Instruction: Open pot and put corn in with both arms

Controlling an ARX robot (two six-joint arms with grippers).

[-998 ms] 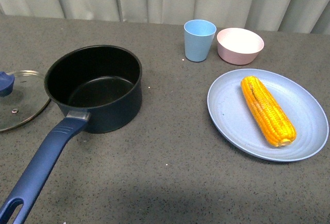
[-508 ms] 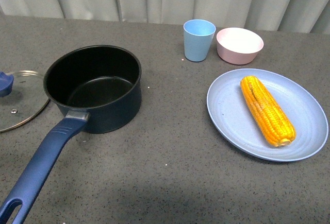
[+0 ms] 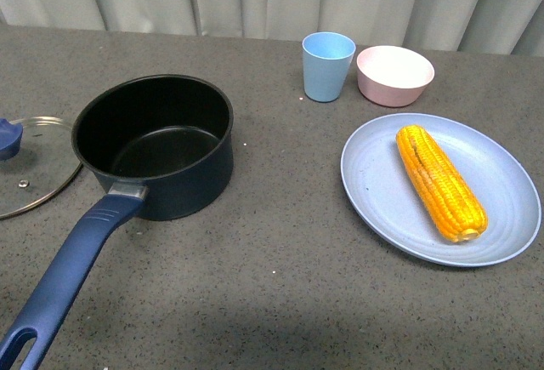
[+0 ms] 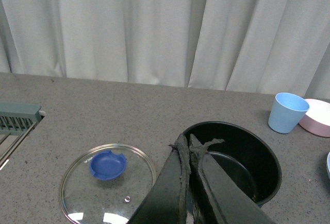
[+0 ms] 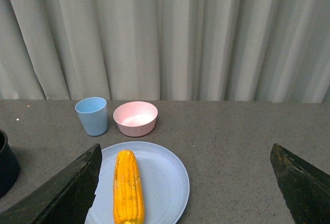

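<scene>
The pot [image 3: 191,185] stands open on the left half of the tabletop [image 3: 280,285], its long handle reaching toward the near left corner. Its glass lid [image 3: 38,174] lies flat beside it, closer to the left edge. The corn [image 3: 440,183] lies on a blue plate [image 3: 374,191] close to the right edge, well apart from the pot. Its long axis runs from the far edge toward the near edge, slanting a little rightward as it comes nearer.

The right claw [image 5: 185,152] is plainly the nearer one. Its fingers [image 5: 62,193] are spread wide and grip nothing. The corn lies ahead of and below it, lengthwise along the way the claw faces, and closer to one finger than the other. I'd judge the fingers would close across its width, after a small sideways correction. The left claw [image 4: 188,141] has its fingers pressed together, empty, hanging near the pot and the lid.

Neither arm shows from the front, so how high either claw hangs I cannot tell. The lid and the handle's end are cut off by the frame there, and the left claw hides part of the pot's rim only in its own wrist view. A blue cup [image 3: 328,65] and a pink bowl [image 3: 395,75] stand near the far edge.
</scene>
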